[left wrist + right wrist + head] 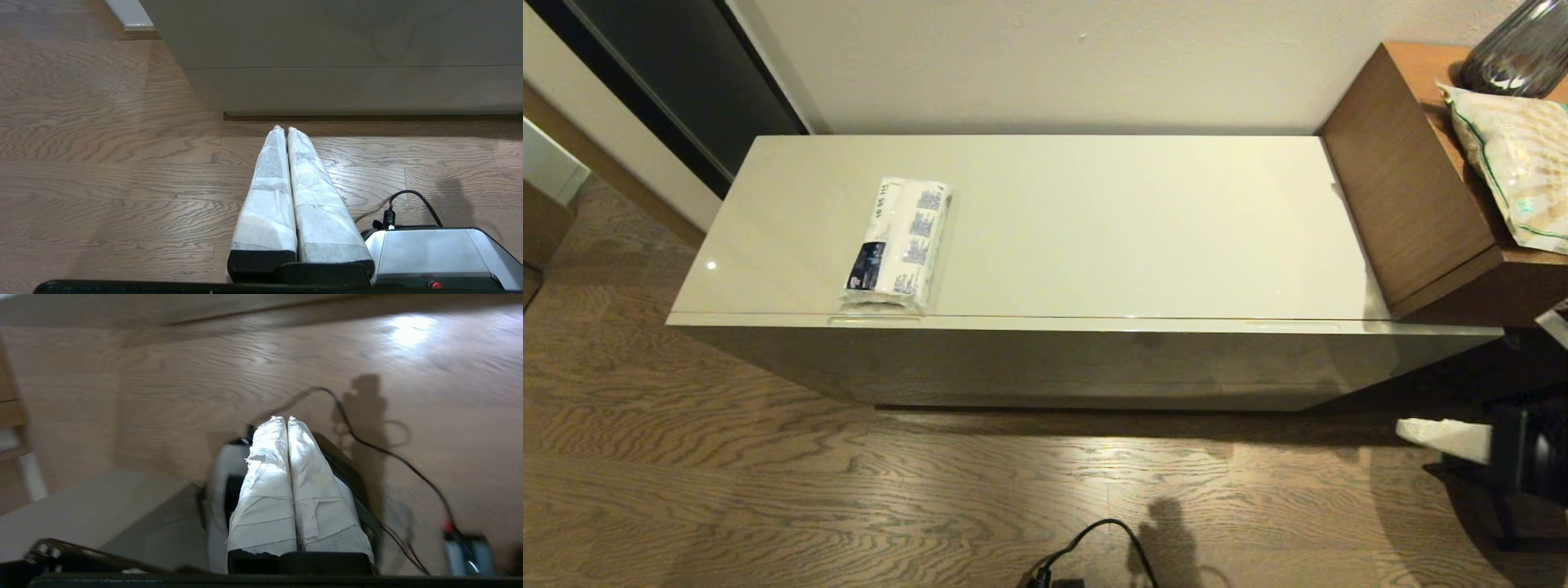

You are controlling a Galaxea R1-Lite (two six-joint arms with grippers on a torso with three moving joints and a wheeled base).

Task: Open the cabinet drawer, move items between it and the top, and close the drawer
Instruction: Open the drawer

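Observation:
The white tissue pack with its dark blue label lies on the left part of the glossy cream top. Below the top, the grey-beige drawer is closed, with slot handles at left and right. No slippers are in view. My right gripper hangs low at the right, off the cabinet's right end, over the floor, shut and empty. My left gripper shows only in the left wrist view, shut and empty, low over the floor in front of the cabinet front.
A brown wooden unit abuts the cabinet's right end, carrying a snack bag and a dark glass vase. A black cable lies on the wooden floor near my base. A dark doorway is at the far left.

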